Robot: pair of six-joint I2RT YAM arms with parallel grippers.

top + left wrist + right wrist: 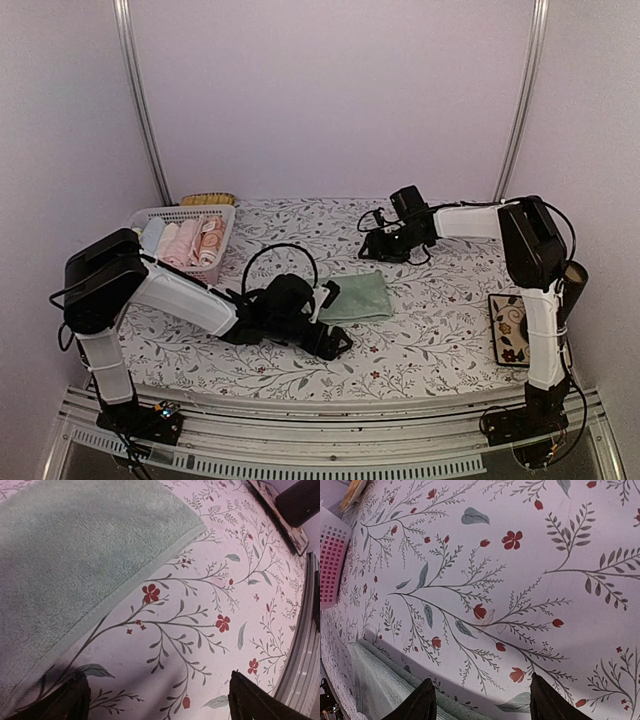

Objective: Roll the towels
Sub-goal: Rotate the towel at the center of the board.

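**Green towel** (356,297): 1, flat and unrolled, centre of the overhead frame, on the floral table (440,300).
**Left gripper** (335,318): at the towel's lower-left edge, jaws spread wide with nothing between them (the wrist view shows only bare tablecloth there).
**Right gripper** (372,243): just above the towel and apart from it, jaws parted, empty.
**Orange towel** (211,240): rolled, lying in the basket (170,211) at upper left, beside paler rolls.
**Patterned mat** (508,328): right edge.

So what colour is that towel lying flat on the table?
The towel is plain pale mint green, clearest in the left wrist view.
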